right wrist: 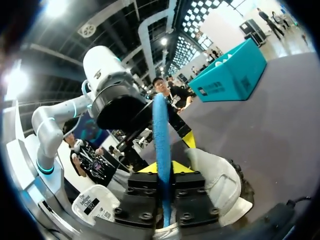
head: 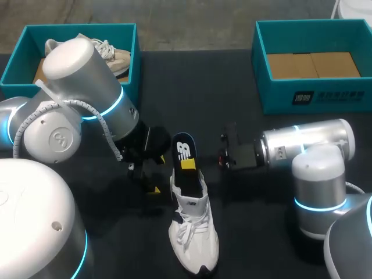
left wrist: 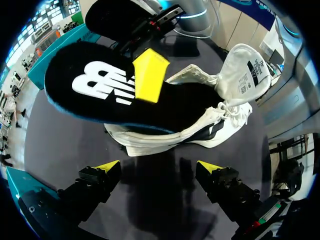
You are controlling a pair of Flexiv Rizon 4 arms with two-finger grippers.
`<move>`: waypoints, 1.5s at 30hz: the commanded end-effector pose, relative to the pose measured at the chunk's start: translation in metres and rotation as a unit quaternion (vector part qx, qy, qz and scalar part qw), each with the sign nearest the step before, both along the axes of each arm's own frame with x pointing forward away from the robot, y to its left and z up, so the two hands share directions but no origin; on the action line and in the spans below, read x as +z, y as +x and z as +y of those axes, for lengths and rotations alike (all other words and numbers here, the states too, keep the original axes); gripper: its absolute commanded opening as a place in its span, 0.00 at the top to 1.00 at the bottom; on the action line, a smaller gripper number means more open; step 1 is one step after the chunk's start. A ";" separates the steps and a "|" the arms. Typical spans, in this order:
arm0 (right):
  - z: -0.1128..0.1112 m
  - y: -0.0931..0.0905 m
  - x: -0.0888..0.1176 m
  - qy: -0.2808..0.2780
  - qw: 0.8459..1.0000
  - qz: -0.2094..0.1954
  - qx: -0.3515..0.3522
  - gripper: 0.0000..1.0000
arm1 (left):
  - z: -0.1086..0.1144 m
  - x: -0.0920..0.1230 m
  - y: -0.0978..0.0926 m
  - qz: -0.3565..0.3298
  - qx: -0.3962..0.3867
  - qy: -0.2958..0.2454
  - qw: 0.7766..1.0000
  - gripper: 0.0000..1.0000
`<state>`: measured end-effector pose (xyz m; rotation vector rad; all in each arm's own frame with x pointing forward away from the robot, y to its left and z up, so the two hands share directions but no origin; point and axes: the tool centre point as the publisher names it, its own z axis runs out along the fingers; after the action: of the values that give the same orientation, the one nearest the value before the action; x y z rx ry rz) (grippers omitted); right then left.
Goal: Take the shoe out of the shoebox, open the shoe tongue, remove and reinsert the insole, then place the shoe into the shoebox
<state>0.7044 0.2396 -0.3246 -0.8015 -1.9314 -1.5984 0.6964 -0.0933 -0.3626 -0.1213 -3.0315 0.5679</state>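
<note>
- Dark desk (head: 256, 232), two teal boxes at its far edge, both arms in over the middle.
- Right jaws: clamped on the insole (left wrist: 100, 85), nearly closed because it is thin. One yellow tip (left wrist: 150, 75) lies flat on the printed top face. Right wrist view shows yellow either side of the blue edge.
- The grip is around mid-length, probably so the insole hangs balanced and can be steered.
- Insole: heel end raised clear of the shoe (head: 195, 238), toe end down inside the opening. That tilt lets it slide along the sole. Cannot tell if it is on its way out or in.
- Left jaws: wide apart, holding nothing, tips (left wrist: 107, 165) over bare desk just beside the shoe's side. Likely parked there to steady the shoe; not touching it.
- Shoe: white, upright on its sole mid-desk, toe toward the robot, outside both boxes.
- Tongue (left wrist: 245, 70): folded forward over the laces, so the opening is free for the insole.
- Left box (head: 81, 27): holds another, beige shoe (head: 119, 58), partly hidden by the left arm (head: 87, 81).
- Right box (head: 314, 96): only cardboard (head: 311, 64) inside, well apart from the shoe.
- Risk: nothing grips the shoe, so drag from the insole could shift or tip it.
</note>
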 end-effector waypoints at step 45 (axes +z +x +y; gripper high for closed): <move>0.004 -0.018 -0.003 -0.014 1.000 0.011 -0.004 0.71 | -0.001 0.000 0.000 0.000 0.000 0.002 1.000 0.00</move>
<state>0.6812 0.2406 -0.3289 -0.8391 -1.9357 -1.5738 0.6964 -0.0933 -0.3626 -0.1214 -3.0315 0.5679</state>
